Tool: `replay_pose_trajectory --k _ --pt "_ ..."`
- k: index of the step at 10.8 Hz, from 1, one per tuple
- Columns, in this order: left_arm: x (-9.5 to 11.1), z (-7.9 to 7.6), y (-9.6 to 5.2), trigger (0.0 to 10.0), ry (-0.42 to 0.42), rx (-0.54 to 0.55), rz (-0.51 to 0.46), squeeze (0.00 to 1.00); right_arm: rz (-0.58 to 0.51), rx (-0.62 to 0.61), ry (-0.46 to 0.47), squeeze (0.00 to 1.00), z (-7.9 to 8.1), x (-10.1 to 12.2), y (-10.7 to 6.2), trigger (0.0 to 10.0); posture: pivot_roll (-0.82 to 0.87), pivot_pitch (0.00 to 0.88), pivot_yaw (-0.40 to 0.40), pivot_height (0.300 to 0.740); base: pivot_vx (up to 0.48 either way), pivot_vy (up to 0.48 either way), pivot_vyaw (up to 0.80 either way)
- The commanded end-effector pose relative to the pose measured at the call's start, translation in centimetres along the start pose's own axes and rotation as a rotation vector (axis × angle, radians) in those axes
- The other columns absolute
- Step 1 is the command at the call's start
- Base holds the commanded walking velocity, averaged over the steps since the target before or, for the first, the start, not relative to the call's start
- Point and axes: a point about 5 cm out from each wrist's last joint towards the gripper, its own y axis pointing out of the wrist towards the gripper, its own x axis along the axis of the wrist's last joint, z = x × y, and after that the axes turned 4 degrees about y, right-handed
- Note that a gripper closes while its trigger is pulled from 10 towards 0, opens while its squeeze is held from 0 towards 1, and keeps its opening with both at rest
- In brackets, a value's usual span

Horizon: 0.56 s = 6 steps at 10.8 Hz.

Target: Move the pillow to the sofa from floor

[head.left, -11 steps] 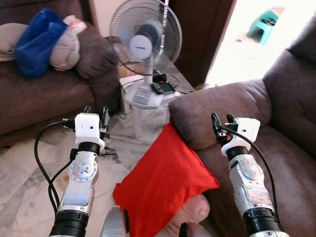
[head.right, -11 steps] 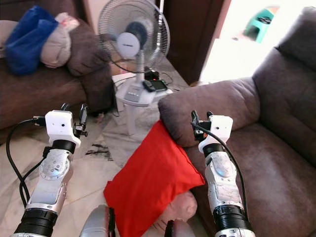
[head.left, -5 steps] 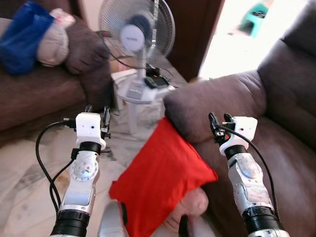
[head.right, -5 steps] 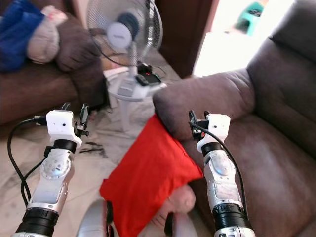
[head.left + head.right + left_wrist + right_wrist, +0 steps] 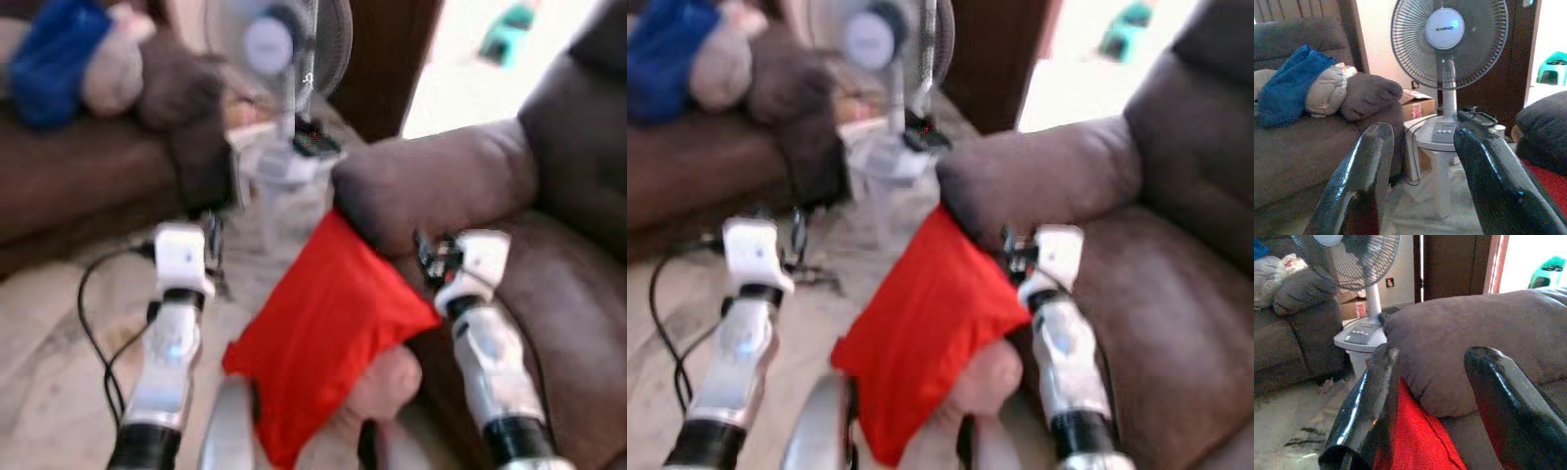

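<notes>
1 red pillow (image 5: 328,333) on floor, propped against armrest of near sofa (image 5: 441,181); 2 grippers raised: left gripper (image 5: 1422,156) spread wide, empty; right gripper (image 5: 1432,396) likewise, beside armrest; 1 fan (image 5: 1449,41); 2 sofas

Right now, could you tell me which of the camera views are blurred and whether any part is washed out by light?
Both eye views are smeared by motion: the fan and red pillow have soft edges. The left wrist view is sharp, its open left gripper clear. The right wrist view is fairly sharp around the right gripper; its bright doorway is overexposed.
</notes>
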Motion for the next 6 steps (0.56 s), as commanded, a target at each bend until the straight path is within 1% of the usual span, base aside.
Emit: replay_pose_trajectory --k 1,3,4,6 --pt "0.58 -0.26 0.51 10.0 0.01 -0.008 -0.019 0.0 -0.024 -0.005 -0.002 0.0 -0.29 0.73 0.21 10.0 0.07 0.042 -0.083 0.593 0.0 0.0 0.0" --pt "0.34 -0.39 0.45 10.0 0.013 -0.02 -0.002 0.0 -0.013 0.0 -0.003 0.0 -0.09 0.5 0.27 10.0 0.07 0.044 -0.084 0.593 0.0 0.0 0.0" --pt "0.21 -0.52 0.41 10.0 -0.009 -0.025 0.012 0.0 -0.014 -0.003 0.003 0.0 -0.1 0.51 0.24 10.0 0.07 0.045 -0.084 0.593 0.0 0.0 0.0" --pt "0.16 -0.56 0.39 10.0 -0.021 -0.023 0.016 0.0 -0.01 -0.004 0.002 0.0 -0.09 0.45 0.21 10.0 0.07 0.047 -0.084 0.593 0.0 0.0 0.0"
